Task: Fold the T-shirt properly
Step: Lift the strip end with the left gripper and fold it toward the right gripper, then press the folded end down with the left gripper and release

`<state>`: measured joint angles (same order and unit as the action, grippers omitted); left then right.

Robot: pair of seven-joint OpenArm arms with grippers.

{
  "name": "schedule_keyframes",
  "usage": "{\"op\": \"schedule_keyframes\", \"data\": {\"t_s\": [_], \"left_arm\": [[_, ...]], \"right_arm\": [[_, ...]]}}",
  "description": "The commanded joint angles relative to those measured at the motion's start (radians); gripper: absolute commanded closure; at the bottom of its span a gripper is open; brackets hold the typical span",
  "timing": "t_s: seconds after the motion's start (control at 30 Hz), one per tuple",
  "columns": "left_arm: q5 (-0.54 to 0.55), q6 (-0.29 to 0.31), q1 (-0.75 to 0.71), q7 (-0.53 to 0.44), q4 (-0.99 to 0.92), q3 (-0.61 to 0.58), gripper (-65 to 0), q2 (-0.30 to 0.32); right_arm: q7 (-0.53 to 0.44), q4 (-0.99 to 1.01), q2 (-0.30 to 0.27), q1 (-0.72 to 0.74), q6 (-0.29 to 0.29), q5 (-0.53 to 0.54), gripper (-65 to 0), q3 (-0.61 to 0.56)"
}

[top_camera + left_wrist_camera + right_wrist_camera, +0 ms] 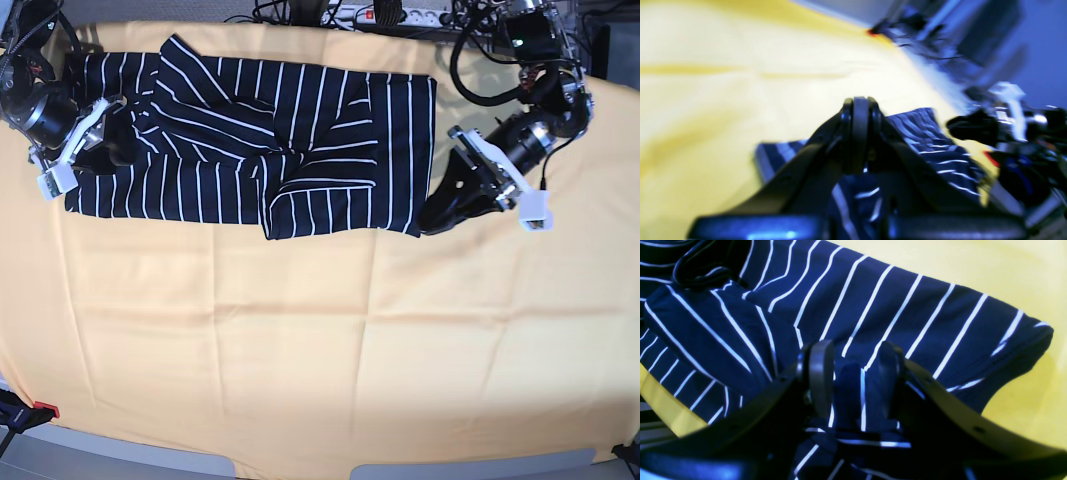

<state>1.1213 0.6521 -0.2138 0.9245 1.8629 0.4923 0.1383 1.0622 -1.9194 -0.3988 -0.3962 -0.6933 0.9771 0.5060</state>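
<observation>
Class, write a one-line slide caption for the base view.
Striped T-shirt lies partly folded on a yellow cloth, the left claw shut at its edge and the right claw well above the opposite end.

Left wrist view motion-blurred; base bright, even, soft shadows.
</observation>
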Motion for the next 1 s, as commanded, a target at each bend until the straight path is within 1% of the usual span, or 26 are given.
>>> {"op": "schedule_keyframes", "data": {"t_s": [0.0,0.13,0.27,0.33,0.4,0.47,0.53,0.57,0.63,0.7,0.73,0.8,0.87,0.9,0.97], "left_arm": [[-0.023,-0.008,0.006,-0.013,0.017,0.000,0.0,0.003],[-0.202,-0.074,0.006,-0.041,0.015,-0.050,0.0,0.003],[-0.362,-0.112,0.006,-0.077,0.015,-0.176,0.0,0.003],[-0.423,-0.122,0.007,-0.091,0.015,-0.246,0.0,0.003],[-0.476,-0.159,0.007,-0.095,0.015,-0.308,0.0,0.003],[-0.493,-0.175,0.006,-0.089,0.015,-0.356,0.0,0.003],[-0.470,-0.159,0.006,-0.085,0.015,-0.389,0.0,0.003],[-0.443,-0.132,0.006,-0.086,0.015,-0.401,0.0,0.003],[-0.358,-0.067,0.006,-0.082,0.015,-0.418,0.0,0.003],[-0.238,0.014,0.006,-0.053,0.015,-0.433,0.0,0.002],[-0.177,0.046,0.006,-0.030,0.015,-0.439,0.0,0.002],[-0.066,0.046,0.006,0.040,0.015,-0.450,0.0,-0.001],[0.010,0.046,0.006,0.113,0.015,-0.455,0.0,-0.003],[0.028,0.046,0.007,0.136,0.015,-0.454,0.0,-0.002],[0.036,0.046,0.010,0.146,0.015,-0.441,0.0,-0.002]], "right_arm": [[-0.019,-0.016,-0.017,0.006,-0.005,0.019,-25.5,0.009],[-0.022,-0.016,-0.017,0.008,-0.005,0.021,-25.5,0.009],[-0.018,-0.016,-0.017,0.008,-0.005,0.021,-25.5,0.009],[-0.018,-0.016,-0.017,0.008,-0.005,0.021,-25.5,0.009],[-0.018,-0.016,-0.017,0.008,-0.005,0.021,-25.5,0.009],[-0.018,-0.016,-0.017,0.008,-0.005,0.021,-25.5,0.009],[-0.019,-0.016,-0.017,0.008,-0.005,0.021,-25.5,0.009],[-0.018,-0.016,-0.017,0.008,-0.005,0.021,-25.5,0.009],[-0.018,-0.016,-0.017,0.008,-0.005,0.020,-25.5,0.009],[-0.018,-0.016,-0.017,0.008,-0.005,0.018,-25.5,0.009],[-0.018,-0.016,-0.017,0.008,-0.005,0.018,-25.5,0.009],[-0.018,-0.016,-0.017,0.008,-0.005,0.018,-25.5,0.009],[-0.019,-0.016,-0.017,0.008,-0.005,0.018,-25.5,0.009],[-0.019,-0.016,-0.017,0.008,-0.005,0.018,-25.5,0.009],[-0.019,-0.016,-0.017,0.008,-0.005,0.018,-25.5,0.009]]}}
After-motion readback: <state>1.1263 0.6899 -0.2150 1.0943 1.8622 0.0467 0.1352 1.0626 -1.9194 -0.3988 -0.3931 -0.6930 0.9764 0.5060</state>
